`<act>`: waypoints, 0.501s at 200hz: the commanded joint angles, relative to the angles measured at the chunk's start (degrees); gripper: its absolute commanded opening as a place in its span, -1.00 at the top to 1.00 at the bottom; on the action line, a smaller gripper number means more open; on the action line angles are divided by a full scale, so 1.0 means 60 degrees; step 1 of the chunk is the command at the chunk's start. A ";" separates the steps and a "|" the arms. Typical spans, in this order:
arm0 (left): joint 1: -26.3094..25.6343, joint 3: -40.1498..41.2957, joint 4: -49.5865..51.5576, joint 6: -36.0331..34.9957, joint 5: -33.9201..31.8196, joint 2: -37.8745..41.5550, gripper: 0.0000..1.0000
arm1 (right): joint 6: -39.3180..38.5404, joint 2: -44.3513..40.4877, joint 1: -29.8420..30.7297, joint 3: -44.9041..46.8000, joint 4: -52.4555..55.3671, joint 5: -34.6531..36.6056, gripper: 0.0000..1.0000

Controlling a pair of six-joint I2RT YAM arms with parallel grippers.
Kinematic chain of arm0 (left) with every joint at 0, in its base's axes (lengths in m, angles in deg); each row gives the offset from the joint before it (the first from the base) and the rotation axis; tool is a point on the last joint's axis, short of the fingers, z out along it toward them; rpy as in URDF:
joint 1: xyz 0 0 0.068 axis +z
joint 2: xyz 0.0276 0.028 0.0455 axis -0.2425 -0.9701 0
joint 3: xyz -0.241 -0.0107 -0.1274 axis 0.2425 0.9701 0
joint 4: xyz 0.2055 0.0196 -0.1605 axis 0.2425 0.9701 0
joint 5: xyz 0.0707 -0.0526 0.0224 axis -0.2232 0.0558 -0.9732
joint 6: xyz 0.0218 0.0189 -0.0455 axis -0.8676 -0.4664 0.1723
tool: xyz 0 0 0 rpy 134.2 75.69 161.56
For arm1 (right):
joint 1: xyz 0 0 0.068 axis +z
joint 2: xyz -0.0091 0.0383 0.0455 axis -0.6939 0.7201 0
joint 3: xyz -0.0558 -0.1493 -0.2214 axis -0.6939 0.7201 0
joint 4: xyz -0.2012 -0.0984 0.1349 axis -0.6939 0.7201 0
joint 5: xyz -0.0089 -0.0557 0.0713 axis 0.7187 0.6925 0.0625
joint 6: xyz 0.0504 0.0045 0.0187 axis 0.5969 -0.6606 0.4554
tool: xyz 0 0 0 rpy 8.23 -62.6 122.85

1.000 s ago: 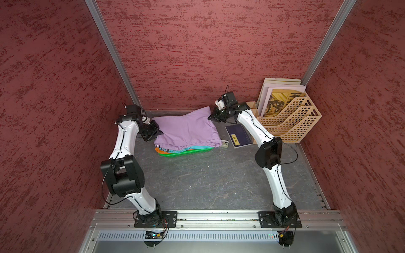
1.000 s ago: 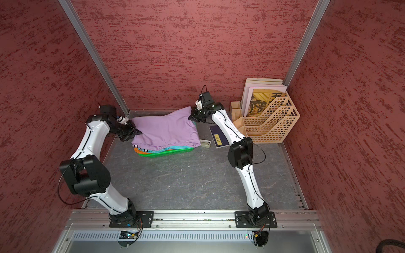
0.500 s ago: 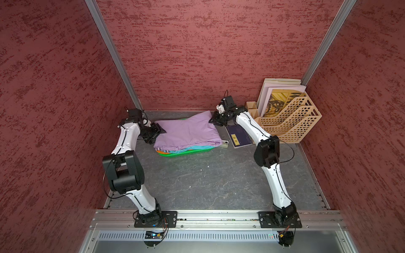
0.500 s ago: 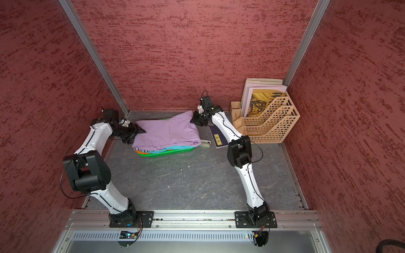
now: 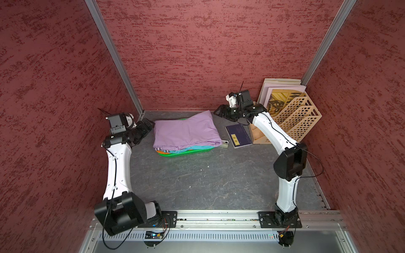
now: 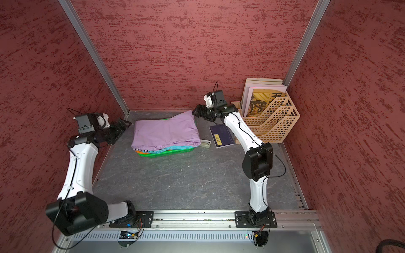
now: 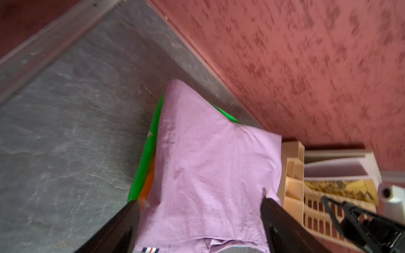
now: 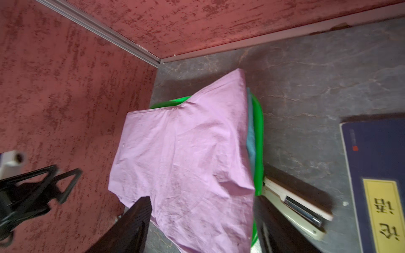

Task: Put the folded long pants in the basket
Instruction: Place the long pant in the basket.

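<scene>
Since the folded lilac cloth pants (image 5: 186,131) cover whatever lies beneath, the green plastic basket (image 5: 188,152) shows only its rim; left tool (image 5: 149,124) and right tool (image 5: 219,111) gape empty.

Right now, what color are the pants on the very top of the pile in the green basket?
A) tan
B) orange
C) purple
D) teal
C: the purple pants lie spread on top, hiding nearly everything beneath them in the green basket.
</scene>
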 commanded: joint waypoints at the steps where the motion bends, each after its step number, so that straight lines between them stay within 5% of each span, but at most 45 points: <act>1: -0.0441 0.0328 -0.1228 0.0144 0.2649 -0.0270 -0.15 | 0.0053 0.0220 0.0171 0.0770 -0.1025 -0.1110 -0.40; 46: -0.2734 0.1107 -0.2012 0.0298 0.2292 -0.0044 0.54 | 0.2948 -0.0982 0.1206 0.4227 -0.6365 -0.1853 0.04; 71: -0.2639 0.2819 -0.2978 0.0870 0.1345 0.0513 0.75 | 0.3435 -0.0629 0.1827 0.4824 -0.7336 -0.2156 0.25; 100: -0.2113 0.3327 -0.2757 0.0890 0.1181 -0.0031 0.87 | 0.3437 -0.0434 0.1677 0.5658 -0.7066 -0.1659 0.51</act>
